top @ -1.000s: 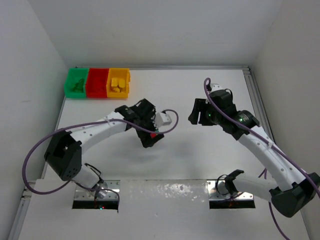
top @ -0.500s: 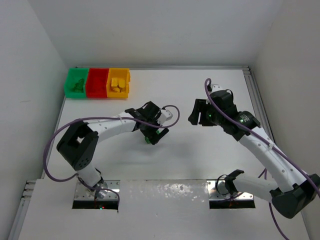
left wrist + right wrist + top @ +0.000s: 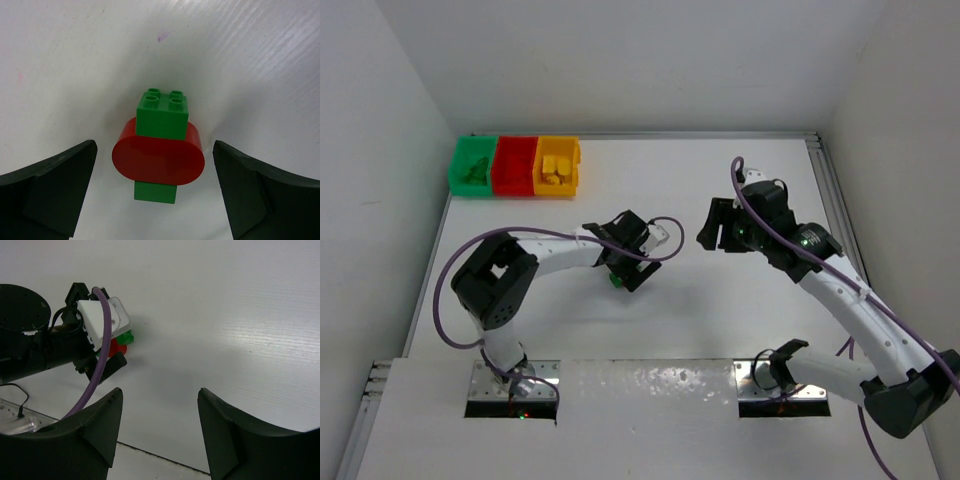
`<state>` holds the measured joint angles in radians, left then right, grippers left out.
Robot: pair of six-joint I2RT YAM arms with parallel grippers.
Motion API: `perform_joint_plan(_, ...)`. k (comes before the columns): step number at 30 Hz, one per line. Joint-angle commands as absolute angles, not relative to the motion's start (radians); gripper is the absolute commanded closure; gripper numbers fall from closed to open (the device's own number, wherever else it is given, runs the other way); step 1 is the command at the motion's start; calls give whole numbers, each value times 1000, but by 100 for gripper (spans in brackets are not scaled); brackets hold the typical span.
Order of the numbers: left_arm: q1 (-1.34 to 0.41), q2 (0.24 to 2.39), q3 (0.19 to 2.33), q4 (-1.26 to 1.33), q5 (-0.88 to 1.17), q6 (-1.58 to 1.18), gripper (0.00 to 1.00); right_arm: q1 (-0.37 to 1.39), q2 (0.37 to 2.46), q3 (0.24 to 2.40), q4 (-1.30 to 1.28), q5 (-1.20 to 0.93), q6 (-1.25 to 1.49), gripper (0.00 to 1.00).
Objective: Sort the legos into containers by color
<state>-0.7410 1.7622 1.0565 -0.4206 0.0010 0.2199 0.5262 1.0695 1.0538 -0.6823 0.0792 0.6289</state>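
Piece in hand's reach: a green square plastic lego brick (image 3: pixel 162 114) with 4 studs, joined to a red oval flat plastic lego piece (image 3: pixel 157 160); more green shows below the red oval, so this looks like 1 stuck-together stack of 2 colours.
Where it lies: on the white table (image 3: pixel 250 50), near its middle, directly under the left wrist and well apart from the bins.
Left gripper (image 3: pixel 154 150): spread wide, 1 finger on each side of the stack, touching nothing.
Right gripper (image 3: pixel 160 405): partly spread and empty, hovering over bare table to the right, looking across at the left arm.
Bins: green plastic bin (image 3: pixel 473 167), red plastic bin (image 3: pixel 514 166) and yellow-orange plastic bin (image 3: pixel 557 166), joined in a row at the far left corner; green and yellow pieces already show inside.
Handling, as a judgement: light, stiff, hard plastic; not fragile; smooth, so likely to slide or flip under an off-centre pinch.
Where to grip: probably across the straight sides of the green brick, which give flat parallel faces; the rounded red ends would likely squirt out.
Catch: the 2 colours probably must be pulled apart before either goes into a bin.
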Motion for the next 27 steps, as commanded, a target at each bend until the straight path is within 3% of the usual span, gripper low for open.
perform_joint_plan(1, -749, 1756, 1039, -374, -29, 227, 1, 532, 1043, 1051, -669, 101, 634, 39)
perform_joint_plan(4, -749, 1749, 1028, -370, -8, 225, 11, 531, 1035, 1045, -669, 107, 635, 39)
perform_joint_plan(8, -749, 1753, 1042, -397, -5, 225, 34, 532, 1032, 1045, -664, 106, 637, 39)
perform_joint_plan(15, -749, 1752, 1046, -390, 70, 229, 55, 531, 1029, 1046, -667, 109, 637, 39)
perform_joint_plan(18, -749, 1750, 1061, -399, 98, 236, 77, 531, 1026, 1040, -667, 109, 641, 39)
perform_joint_plan(19, -749, 1743, 1072, -408, 107, 250, 92, 531, 1028, 1037, -667, 106, 649, 39)
perform_joint_plan(20, -749, 1737, 1097, -432, 113, 258, 99, 531, 1028, 1037, -667, 106, 655, 39)
perform_joint_plan(27, -749, 1462, 1136, -470, 135, 408, 100, 529, 1133, 1140, -664, 55, 699, 40)
